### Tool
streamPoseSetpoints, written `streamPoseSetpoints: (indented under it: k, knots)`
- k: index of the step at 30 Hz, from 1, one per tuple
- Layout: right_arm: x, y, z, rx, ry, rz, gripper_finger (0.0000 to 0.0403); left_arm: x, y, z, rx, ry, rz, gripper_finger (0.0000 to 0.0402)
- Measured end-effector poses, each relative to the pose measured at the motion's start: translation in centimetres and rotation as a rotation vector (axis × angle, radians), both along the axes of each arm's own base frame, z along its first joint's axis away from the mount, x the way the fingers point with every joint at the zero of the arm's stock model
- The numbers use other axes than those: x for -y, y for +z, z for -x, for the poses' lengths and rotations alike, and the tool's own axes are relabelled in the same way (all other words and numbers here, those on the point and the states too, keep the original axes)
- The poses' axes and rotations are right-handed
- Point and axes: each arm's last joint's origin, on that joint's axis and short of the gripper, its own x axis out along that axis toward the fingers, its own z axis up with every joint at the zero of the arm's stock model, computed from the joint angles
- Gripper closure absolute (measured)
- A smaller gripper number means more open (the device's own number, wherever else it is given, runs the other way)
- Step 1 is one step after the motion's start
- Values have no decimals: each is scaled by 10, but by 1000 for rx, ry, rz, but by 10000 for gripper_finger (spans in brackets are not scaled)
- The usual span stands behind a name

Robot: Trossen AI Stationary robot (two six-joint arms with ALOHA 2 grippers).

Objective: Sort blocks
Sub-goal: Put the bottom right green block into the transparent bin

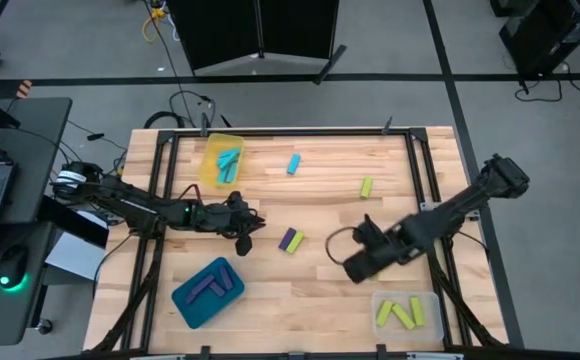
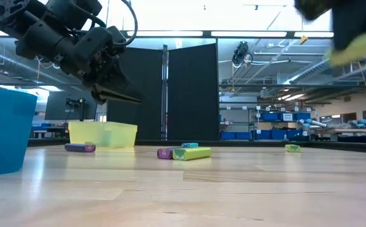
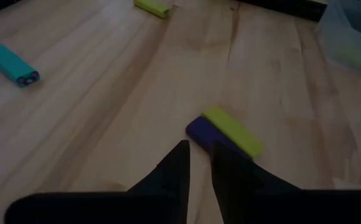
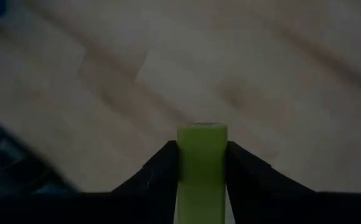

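Note:
My right gripper (image 4: 202,152) hangs over the table's near right part (image 1: 355,265), shut on a yellow-green block (image 4: 202,168), which shows as a blur in the low view (image 2: 354,53). My left gripper (image 3: 199,152) stands at centre left (image 1: 247,235), its fingers a narrow gap apart with nothing between them. Just beyond its tips, a purple block (image 3: 199,129) and a yellow-green block (image 3: 233,132) lie side by side on the table (image 1: 290,240). A cyan block (image 1: 293,164) and another yellow-green block (image 1: 366,187) lie flat farther back. My right gripper pinches the yellow-green block between its two fingers, one on each long side (image 4: 182,163). The block runs along the fingers, and its end (image 4: 202,132) sticks out past their tips. The fingers point steeply down, and the block is lifted clear of the table.
A yellow tray (image 1: 210,160) holding cyan blocks stands at the far left. A blue tray (image 1: 185,300) holding purple blocks is at the near left, and a clear tray (image 1: 432,305) holding yellow-green blocks is at the near right. Bare wood lies between them.

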Motion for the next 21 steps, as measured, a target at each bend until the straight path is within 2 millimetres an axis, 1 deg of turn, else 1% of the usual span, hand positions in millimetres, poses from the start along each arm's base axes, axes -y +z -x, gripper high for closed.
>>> streamPoseSetpoints:
  k: [2, 5, 8, 10, 12, 15, 21]
  knots:
    - [-17, 9, 9, -2, -31, -38, 290, 0, 0, 0, -1, 6, -4, 333]
    - [-47, 9, 30, -46, -81, -131, 290, -1, -1, 1, -11, 12, -10, 333]
    - [-76, -2, 51, -159, -149, -177, 290, -1, -2, 1, -21, 13, -13, 333]
    - [-90, -14, 62, -240, -200, -157, 290, -1, -2, 1, -23, 13, -14, 333]
    - [-100, -24, 67, -279, -245, -129, 290, -1, -2, 1, -22, 12, -16, 333]
    - [-109, -39, 68, -331, -300, -92, 290, -1, -2, 1, -23, 11, -17, 333]
    - [-113, -64, 57, -396, -343, -23, 290, -1, -3, 2, -36, 12, -18, 333]
